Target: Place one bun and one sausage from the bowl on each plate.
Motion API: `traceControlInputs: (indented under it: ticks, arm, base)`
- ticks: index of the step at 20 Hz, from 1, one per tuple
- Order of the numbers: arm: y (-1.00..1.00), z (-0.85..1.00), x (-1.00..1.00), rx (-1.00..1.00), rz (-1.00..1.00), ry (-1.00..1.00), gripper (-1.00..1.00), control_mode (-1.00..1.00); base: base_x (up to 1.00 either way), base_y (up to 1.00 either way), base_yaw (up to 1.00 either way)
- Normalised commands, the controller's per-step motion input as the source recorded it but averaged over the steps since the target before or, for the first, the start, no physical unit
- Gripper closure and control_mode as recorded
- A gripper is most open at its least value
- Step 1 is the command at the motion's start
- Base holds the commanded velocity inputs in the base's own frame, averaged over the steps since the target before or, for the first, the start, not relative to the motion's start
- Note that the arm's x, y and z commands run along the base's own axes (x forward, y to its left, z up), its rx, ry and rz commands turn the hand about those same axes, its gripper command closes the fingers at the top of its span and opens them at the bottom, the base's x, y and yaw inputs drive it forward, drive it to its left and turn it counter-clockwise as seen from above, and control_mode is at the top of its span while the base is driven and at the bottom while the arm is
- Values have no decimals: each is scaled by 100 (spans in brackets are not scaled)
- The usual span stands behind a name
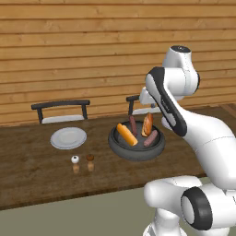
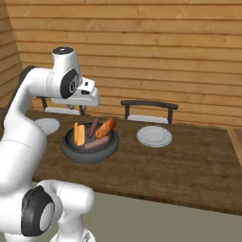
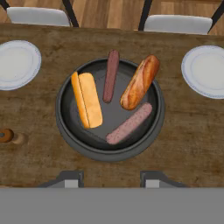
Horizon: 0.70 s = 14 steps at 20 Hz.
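Note:
The dark bowl [image 3: 109, 155] sits mid-table, straight below my open gripper [image 3: 110, 180], which hovers above it with nothing between its fingertips. Inside lie a split yellow bun [image 3: 86, 99] on the left, a brown bun [image 3: 140, 82] on the right, one sausage [image 3: 111, 75] between them and a second sausage [image 3: 129, 124] near the front. A bare light grey plate [image 3: 15, 64] lies left of the bowl and another plate [image 3: 205, 71] lies to its right. The base views show the bowl [image 1: 136, 154] [image 2: 87, 153] under my hand.
Two small shakers [image 1: 75, 162] [image 1: 90, 161] stand in front of the left plate [image 1: 68, 137]. Two chairs [image 1: 61, 110] [image 2: 149, 111] stand at the table's far side, against a wooden wall. Bare tabletop extends right of the right plate [image 2: 154, 136].

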Motion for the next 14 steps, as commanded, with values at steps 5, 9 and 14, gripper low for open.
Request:
traceControlInputs:
  ticks: [5,9,14]
  arm:
    - [-3,-8,0,0,-2,0,-100,-100]
    - [-3,-30,7,0,-1,0,-100,-100]
    - [-14,-31,33,0,-1,0,-100,-100]
  base:
    - [0,0,0]
    - [0,0,0]
    - [0,0,0]
